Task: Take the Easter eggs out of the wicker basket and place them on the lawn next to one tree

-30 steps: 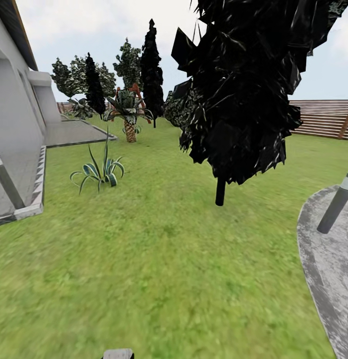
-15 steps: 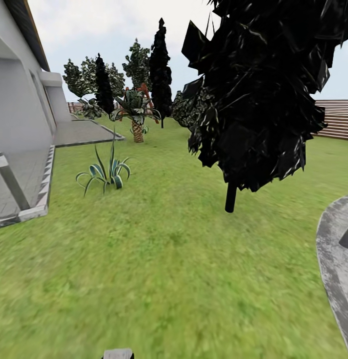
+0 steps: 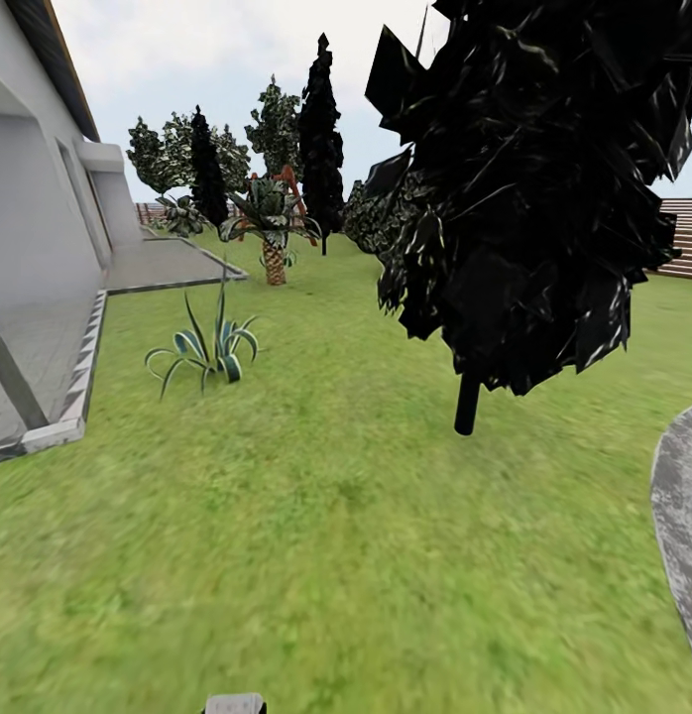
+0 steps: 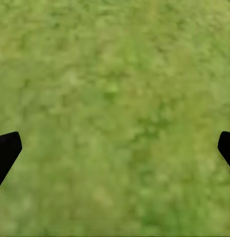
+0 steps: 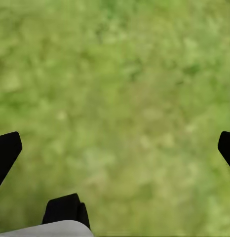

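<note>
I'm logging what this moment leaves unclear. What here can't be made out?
- Head view: the dark-leaved tree has its top cut off by the upper edge.
- Head view: the grey paving runs off the right edge.
- Left wrist view: the left gripper has its fingertips cropped at the sides, over blurred lawn.

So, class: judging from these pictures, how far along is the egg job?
Nothing looks done yet. The head view shows lawn, a dark tree, a spiky plant and a patio, with no basket or eggs visible. In hand: both tools, left and right, hang open and empty over grass. Left: finding the basket, then moving all three eggs beside one tree.
</note>
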Controlling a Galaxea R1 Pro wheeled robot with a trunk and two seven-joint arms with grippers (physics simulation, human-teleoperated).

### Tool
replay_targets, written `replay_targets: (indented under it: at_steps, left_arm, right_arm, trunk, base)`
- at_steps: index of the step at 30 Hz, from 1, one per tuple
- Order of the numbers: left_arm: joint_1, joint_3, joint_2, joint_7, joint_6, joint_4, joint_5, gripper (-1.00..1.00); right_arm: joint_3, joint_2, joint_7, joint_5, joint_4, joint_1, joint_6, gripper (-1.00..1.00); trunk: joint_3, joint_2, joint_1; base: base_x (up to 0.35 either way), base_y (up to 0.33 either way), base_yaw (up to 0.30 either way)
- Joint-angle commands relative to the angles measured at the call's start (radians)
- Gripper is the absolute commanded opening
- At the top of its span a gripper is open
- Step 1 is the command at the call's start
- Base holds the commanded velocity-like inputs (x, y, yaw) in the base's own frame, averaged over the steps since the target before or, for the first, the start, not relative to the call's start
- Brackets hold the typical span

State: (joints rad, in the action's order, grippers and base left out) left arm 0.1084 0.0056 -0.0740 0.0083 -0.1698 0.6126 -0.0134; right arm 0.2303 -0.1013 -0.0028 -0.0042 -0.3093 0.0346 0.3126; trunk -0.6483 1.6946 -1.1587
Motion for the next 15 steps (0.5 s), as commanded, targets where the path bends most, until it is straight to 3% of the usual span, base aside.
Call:
replay_targets:
  at_steps: [1,15]
  left_arm:
    - [0.000,0.001,0.000,0.001,-0.003,-0.001,-0.001,1.00]
    - [0.000,0.001,0.000,0.001,-0.003,-0.001,-0.001,1.00]
  right_arm:
    - [0.001,0.000,0.000,0.000,0.001,0.001,0.003,1.00]
    - [0.001,0.000,0.000,0.000,0.001,0.001,0.004,1.00]
  trunk:
    - [-0.001,0.000,0.000]
    - [-0.001,0.000,0.000]
  base:
    - [0.324,0.000,0.000]
    - [0.324,0.000,0.000]
